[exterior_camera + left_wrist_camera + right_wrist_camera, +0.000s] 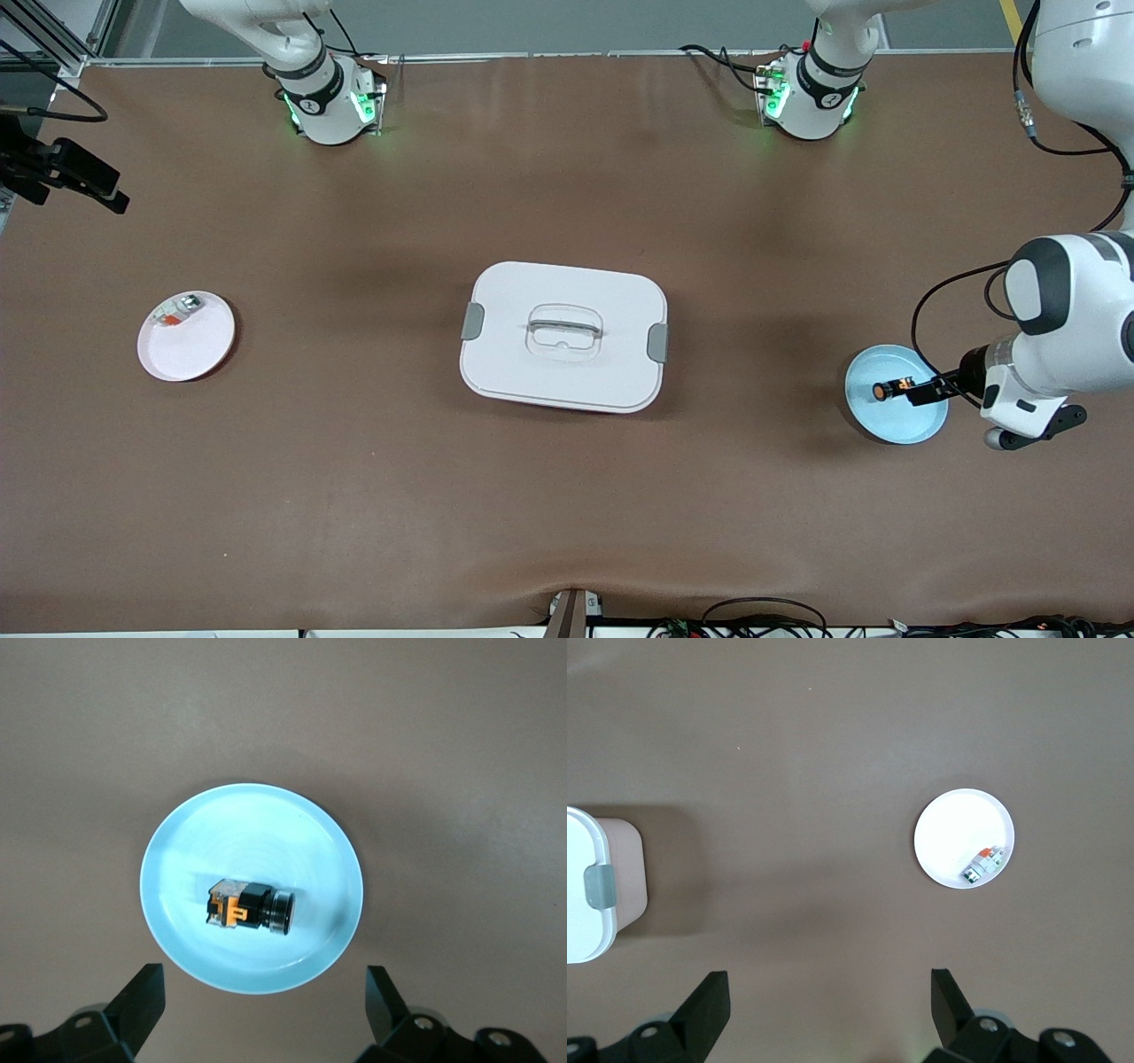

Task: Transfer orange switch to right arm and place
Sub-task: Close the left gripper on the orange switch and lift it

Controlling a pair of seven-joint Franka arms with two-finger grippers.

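The orange switch (889, 389) lies on its side on a light blue plate (895, 421) near the left arm's end of the table. The left wrist view shows it as a black stubby part with orange bits (252, 906) in the middle of the plate (310, 842). My left gripper (930, 390) is open and empty, well above the plate; its fingers (142, 1001) stand wide apart. My right gripper (828, 1010) is open and empty, high over bare table between the box and the white plate. It shows at the front view's edge (97, 186).
A white lidded box (563, 337) with grey clips stands mid-table; its corner shows in the right wrist view (594, 886). A white plate (190, 354) near the right arm's end holds a silvery-clear part with a red-orange bit (177, 312), also in the right wrist view (983, 864).
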